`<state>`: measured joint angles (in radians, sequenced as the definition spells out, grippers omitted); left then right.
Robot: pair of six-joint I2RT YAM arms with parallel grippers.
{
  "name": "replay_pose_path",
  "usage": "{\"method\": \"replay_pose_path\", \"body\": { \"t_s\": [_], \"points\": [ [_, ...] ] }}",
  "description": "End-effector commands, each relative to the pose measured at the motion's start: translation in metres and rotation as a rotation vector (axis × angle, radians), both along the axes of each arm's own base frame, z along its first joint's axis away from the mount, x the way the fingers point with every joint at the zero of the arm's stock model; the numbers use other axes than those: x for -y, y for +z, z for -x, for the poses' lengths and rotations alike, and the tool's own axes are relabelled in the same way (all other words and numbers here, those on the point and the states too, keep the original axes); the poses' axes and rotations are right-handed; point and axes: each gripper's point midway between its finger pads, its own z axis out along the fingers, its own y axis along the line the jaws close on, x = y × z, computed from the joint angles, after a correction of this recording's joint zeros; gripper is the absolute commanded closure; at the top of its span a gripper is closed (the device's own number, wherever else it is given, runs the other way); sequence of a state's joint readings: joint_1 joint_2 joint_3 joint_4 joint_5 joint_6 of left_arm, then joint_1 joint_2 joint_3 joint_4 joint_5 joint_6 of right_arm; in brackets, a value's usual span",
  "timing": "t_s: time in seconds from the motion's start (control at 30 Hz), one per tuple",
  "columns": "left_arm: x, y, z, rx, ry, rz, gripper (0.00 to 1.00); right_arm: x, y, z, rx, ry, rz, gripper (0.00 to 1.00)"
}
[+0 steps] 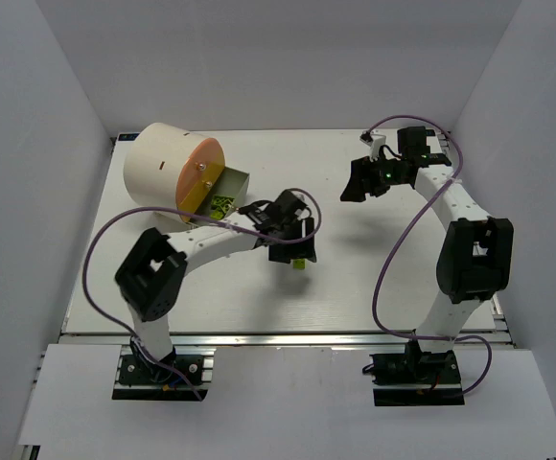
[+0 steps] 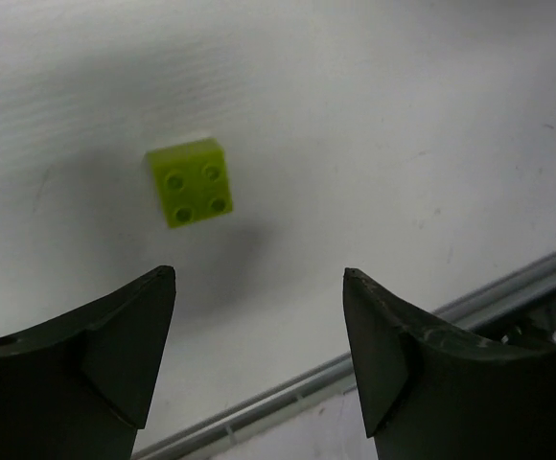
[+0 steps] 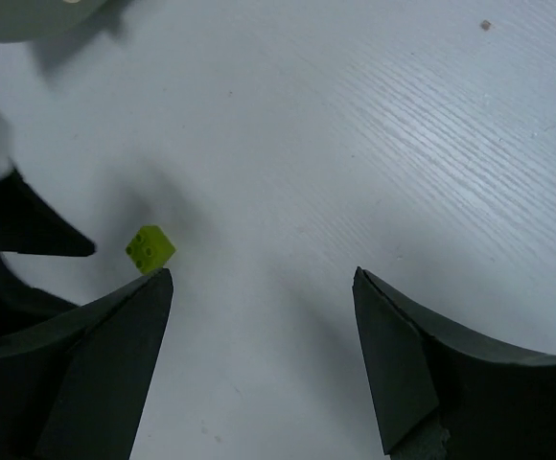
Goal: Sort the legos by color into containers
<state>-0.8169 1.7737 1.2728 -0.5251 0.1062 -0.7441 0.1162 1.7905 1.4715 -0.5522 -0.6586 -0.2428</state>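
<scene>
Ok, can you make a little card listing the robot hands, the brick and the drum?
brick: small yellow-green studded plastic lego, lying on the white table, not held
left gripper: open, empty, poised by that lego
right gripper: open, empty
drum: cream-white cylinder, orange round face
tray: grey box open at the drum, yellow-green legos inside

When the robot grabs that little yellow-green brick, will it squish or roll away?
Probably neither. The brick looks like hard, boxy plastic, so it should stay stiff and sit flat rather than roll. It is tiny beside the open left gripper, so likely light, and on the smooth table it may skid if nudged off-centre.
</scene>
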Motion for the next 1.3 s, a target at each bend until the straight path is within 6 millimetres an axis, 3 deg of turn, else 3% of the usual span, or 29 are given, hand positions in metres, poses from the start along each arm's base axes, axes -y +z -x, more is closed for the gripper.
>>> {"method": "replay_pose_path", "body": {
  "t_s": [0.0,0.03,0.1,0.17,0.47,0.6,0.63,0.73,0.8,0.97,1.03,1.07,1.2,1.27],
  "points": [
    [0.007,-0.004,-0.005,0.036,0.004,-0.164,0.19,0.000,0.039,0.012,0.068,0.035,-0.086,0.19],
    [0.009,-0.022,-0.006,0.020,-0.001,-0.218,0.20,0.002,0.040,0.014,0.064,0.034,-0.091,0.19],
    [0.014,-0.022,-0.012,0.048,0.006,-0.279,0.20,0.006,0.043,0.015,0.069,0.028,-0.101,0.19],
    [0.009,-0.036,-0.015,0.050,0.011,-0.357,0.20,0.009,0.048,0.017,0.082,0.027,-0.109,0.19],
    [0.015,-0.035,-0.031,0.119,0.018,-0.394,0.24,0.021,0.046,0.023,0.074,0.006,-0.135,0.18],
    [0.018,-0.019,-0.035,0.174,0.023,-0.380,0.45,0.021,0.042,0.027,0.060,0.008,-0.139,0.19],
    [0.017,-0.017,-0.038,0.190,0.030,-0.386,0.59,0.022,0.040,0.027,0.058,0.006,-0.140,0.19],
    [0.019,-0.005,-0.039,0.229,0.033,-0.373,0.81,0.021,0.039,0.028,0.054,0.011,-0.141,0.19],
    [0.022,-0.001,-0.038,0.245,0.024,-0.372,0.82,0.021,0.038,0.029,0.047,0.012,-0.144,0.19],
    [0.021,0.012,-0.039,0.281,0.033,-0.365,0.77,0.020,0.035,0.030,0.033,0.013,-0.151,0.19],
    [0.021,0.018,-0.040,0.296,0.040,-0.356,0.69,0.019,0.034,0.031,0.030,0.015,-0.152,0.19],
    [0.020,0.019,-0.041,0.302,0.046,-0.357,0.55,0.019,0.035,0.031,0.032,0.016,-0.153,0.19],
    [0.015,0.023,-0.044,0.328,0.056,-0.370,0.37,0.021,0.035,0.031,0.034,0.010,-0.152,0.19],
    [0.013,0.019,-0.042,0.319,0.046,-0.384,0.34,0.020,0.034,0.032,0.030,0.015,-0.152,0.19]
  ]
}}
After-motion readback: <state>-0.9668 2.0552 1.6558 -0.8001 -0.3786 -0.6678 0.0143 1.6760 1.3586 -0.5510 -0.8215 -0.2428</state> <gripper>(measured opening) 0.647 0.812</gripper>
